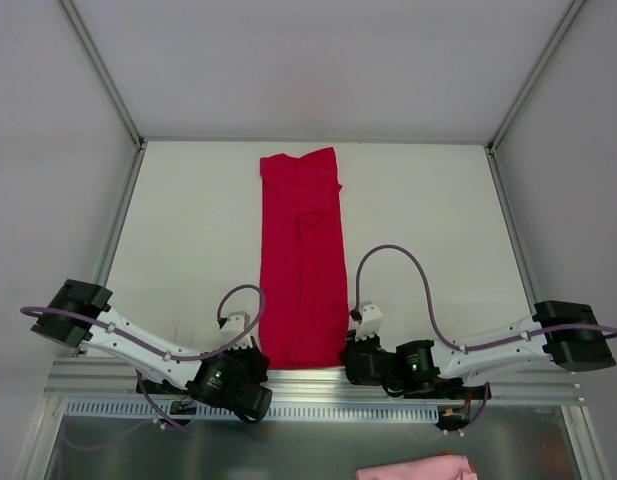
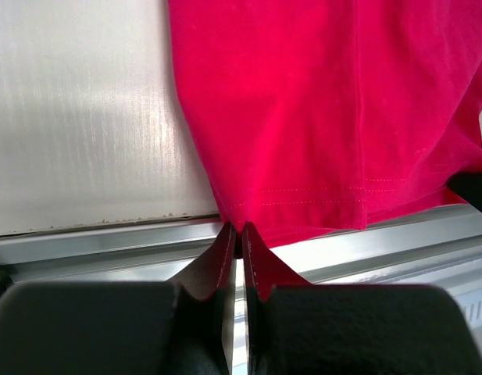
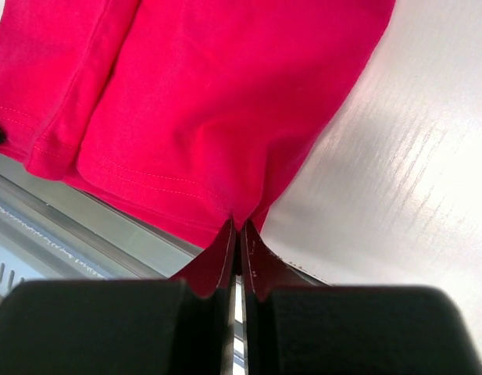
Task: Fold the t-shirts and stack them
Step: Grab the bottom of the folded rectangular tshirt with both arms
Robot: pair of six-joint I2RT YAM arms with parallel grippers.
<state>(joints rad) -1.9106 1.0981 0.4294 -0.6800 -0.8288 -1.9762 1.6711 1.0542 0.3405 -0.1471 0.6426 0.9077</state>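
A crimson t-shirt (image 1: 303,260) lies on the white table (image 1: 188,230), folded lengthwise into a long narrow strip that runs from the far edge to the near edge. My left gripper (image 1: 259,352) is shut on the strip's near-left hem corner; in the left wrist view the cloth (image 2: 319,117) is pinched at the gripper's (image 2: 237,228) tips. My right gripper (image 1: 350,350) is shut on the near-right hem corner. The right wrist view shows the hem (image 3: 201,117) caught at that gripper's (image 3: 237,223) tips.
A metal rail (image 1: 308,385) runs along the table's near edge, just under both grippers. A pinkish-red bundle of cloth (image 1: 413,468) lies below the rail at the bottom right. Slanted frame posts (image 1: 103,70) rise at the far corners.
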